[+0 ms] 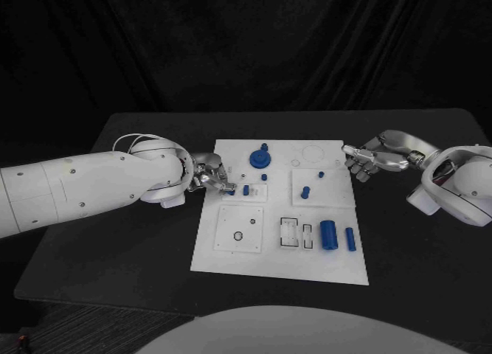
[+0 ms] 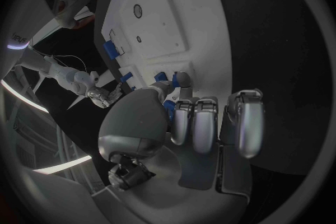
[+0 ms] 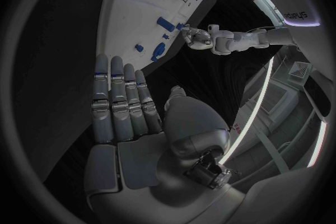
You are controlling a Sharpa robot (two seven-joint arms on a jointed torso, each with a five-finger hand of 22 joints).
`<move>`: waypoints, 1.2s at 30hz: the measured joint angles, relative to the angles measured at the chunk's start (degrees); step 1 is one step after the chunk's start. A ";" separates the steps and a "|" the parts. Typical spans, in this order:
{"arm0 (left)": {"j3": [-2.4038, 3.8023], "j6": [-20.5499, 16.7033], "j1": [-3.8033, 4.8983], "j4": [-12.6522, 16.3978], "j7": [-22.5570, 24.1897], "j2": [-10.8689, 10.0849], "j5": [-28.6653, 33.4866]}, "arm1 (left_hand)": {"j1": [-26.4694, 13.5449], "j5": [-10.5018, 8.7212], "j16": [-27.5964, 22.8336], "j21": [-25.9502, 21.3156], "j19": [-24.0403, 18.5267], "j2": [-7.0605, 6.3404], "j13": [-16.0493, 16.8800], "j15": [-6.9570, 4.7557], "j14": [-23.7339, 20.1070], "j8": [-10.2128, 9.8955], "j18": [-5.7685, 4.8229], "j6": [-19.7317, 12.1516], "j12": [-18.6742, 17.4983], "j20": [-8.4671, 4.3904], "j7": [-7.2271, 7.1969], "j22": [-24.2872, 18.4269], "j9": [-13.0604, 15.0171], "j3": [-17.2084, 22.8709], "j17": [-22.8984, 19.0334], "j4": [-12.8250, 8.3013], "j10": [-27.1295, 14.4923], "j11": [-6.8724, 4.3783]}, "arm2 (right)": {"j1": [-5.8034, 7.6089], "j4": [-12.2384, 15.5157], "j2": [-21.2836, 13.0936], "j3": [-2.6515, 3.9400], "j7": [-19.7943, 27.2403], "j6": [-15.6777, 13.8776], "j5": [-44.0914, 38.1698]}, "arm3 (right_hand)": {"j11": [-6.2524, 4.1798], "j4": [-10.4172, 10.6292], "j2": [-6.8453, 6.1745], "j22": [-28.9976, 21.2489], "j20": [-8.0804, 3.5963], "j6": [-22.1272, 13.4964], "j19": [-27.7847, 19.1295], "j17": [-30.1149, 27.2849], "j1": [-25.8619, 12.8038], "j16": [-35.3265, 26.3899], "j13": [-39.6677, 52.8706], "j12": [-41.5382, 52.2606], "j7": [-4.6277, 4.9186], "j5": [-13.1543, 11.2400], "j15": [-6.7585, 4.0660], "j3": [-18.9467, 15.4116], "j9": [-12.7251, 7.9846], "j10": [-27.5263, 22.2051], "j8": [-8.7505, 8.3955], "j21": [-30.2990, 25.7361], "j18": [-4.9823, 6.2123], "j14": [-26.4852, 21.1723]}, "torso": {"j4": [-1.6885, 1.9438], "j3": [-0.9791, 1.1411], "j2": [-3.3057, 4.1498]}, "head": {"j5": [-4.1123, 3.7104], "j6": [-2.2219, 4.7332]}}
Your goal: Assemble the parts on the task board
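We see the white board lying in the middle of the black bench, with blue parts spread over it: a round knob near the far edge, a small peg just below it, two pegs on a raised square plate to the right, and a thick cylinder beside a thinner one toward the near right. Our left hand sits at the board's left edge, its fingertips down at a small blue part on the little plate there; from the left wrist view the fingers curl over the board edge close to that part, but we cannot tell whether they actually grip it. Our right hand hovers at the board's far right edge, holding nothing; in the right wrist view its fingers lie straight and side by side, with the thumb apart.
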 measured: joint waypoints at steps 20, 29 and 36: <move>-0.01 0.31 0.00 -0.10 -0.02 0.42 -1.24 | -8.43 -23.06 0.00 -0.01 0.00 1.27 0.00 0.01 0.00 -7.38 0.00 2.59 0.00 0.00 0.89 0.00 -5.68 -4.29 0.00 4.34 0.20 0.20 | -0.07 -0.15 0.03 0.00 -0.11 0.18 0.00 | 0.00 -0.17 0.00 0.01 0.00 0.00 0.00 -0.01 0.00 0.00 0.01 0.00 0.00 0.23 0.00 0.17 0.00 0.00 0.00 0.00 0.00 0.00 | 0.00 -0.02 0.00 | 0.10 0.00; 0.01 0.27 0.00 -0.04 -0.02 0.19 -1.48 | -12.29 -20.81 0.00 -0.01 0.00 3.13 0.00 0.44 0.01 -10.71 0.00 3.66 0.00 0.00 1.57 0.00 -9.73 -7.92 0.00 4.54 0.18 0.60 | -0.10 -0.18 0.02 0.00 -0.17 0.29 0.00 | -0.02 -0.31 0.00 -0.18 0.00 0.00 0.00 -0.02 0.00 0.00 -0.08 0.23 0.00 1.11 0.00 0.34 0.06 0.02 0.00 0.00 0.00 0.00 | -0.01 -0.01 -0.01 | 0.04 0.00; 0.00 -0.02 0.00 0.09 0.00 -0.17 -1.55 | -13.79 -17.36 0.00 -0.01 0.00 4.37 0.00 0.44 0.01 -11.03 0.00 4.67 0.00 0.00 1.33 0.00 -10.36 -9.90 0.00 4.56 0.18 0.60 | -0.29 -0.27 0.06 0.00 -0.21 0.42 0.00 | -0.15 -0.16 0.00 -0.26 0.00 0.00 0.00 -0.02 0.00 0.00 -0.13 0.23 0.00 1.38 0.00 0.49 0.05 0.15 0.00 0.00 0.00 0.00 | -0.03 0.00 0.00 | 0.16 0.00</move>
